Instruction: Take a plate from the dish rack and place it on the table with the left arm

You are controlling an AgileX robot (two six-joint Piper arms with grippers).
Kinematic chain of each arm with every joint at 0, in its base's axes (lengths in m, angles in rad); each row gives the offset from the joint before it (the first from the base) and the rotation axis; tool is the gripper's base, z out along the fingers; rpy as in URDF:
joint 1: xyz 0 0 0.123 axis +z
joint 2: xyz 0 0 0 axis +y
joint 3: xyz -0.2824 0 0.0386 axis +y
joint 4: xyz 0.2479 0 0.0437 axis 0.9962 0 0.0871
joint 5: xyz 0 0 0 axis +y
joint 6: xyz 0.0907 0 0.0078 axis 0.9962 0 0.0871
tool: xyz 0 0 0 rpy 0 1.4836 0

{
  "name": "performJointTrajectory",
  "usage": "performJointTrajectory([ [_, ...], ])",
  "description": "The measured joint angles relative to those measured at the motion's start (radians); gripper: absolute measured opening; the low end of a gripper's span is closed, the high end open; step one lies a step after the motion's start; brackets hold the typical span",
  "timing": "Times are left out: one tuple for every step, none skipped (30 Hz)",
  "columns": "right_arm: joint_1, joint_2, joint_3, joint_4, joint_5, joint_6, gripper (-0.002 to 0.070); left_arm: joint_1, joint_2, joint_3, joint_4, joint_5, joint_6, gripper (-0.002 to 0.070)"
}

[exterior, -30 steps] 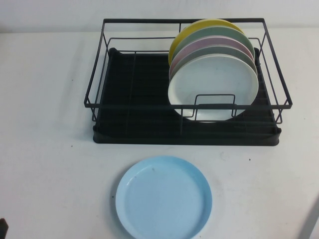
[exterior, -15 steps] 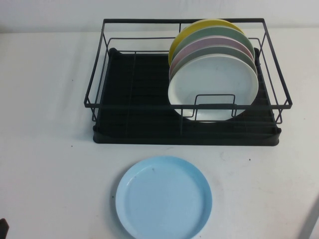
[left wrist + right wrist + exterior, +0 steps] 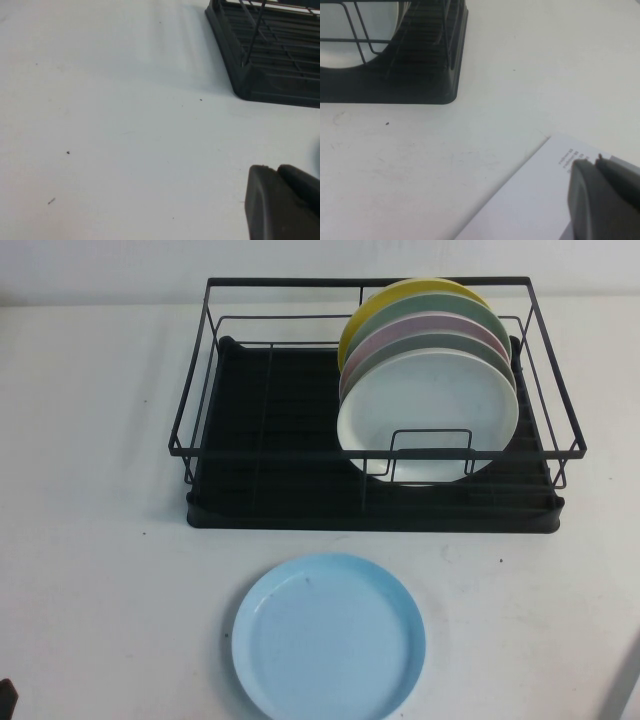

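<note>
The light blue plate (image 3: 330, 637) lies flat on the white table (image 3: 90, 540), in front of the black dish rack (image 3: 280, 495). No gripper touches it. My left gripper (image 3: 277, 172) hovers low over bare table to the left of the rack's corner (image 3: 265, 75), with its jaws together and empty. In the high view only a dark bit of the left arm (image 3: 5, 698) shows at the bottom left edge. My right gripper (image 3: 596, 162) is parked at the right, jaws together and empty, over a sheet of paper (image 3: 530, 200).
In the right half of the rack stand several plates on edge: a white plate (image 3: 430, 410) in front, then grey-green, pink, green and yellow ones behind. The rack's left half is bare. The right wrist view shows the rack's right corner (image 3: 420, 75).
</note>
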Motion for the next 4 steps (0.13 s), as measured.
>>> performJointTrajectory([
  [0.000,0.000,0.000,0.000,0.000,0.000,-0.0018,0.000,0.000,0.000,0.000,0.000,0.000,-0.0001],
  [0.000,0.000,0.000,0.000,0.000,0.000,-0.0018,0.000,0.000,0.000,0.000,0.000,0.000,-0.0001],
  [0.000,0.000,0.000,0.000,0.000,0.000,-0.0018,0.000,0.000,0.000,0.000,0.000,0.000,-0.0001],
  [0.000,0.000,0.000,0.000,0.000,0.000,-0.0018,0.000,0.000,0.000,0.000,0.000,0.000,-0.0001],
])
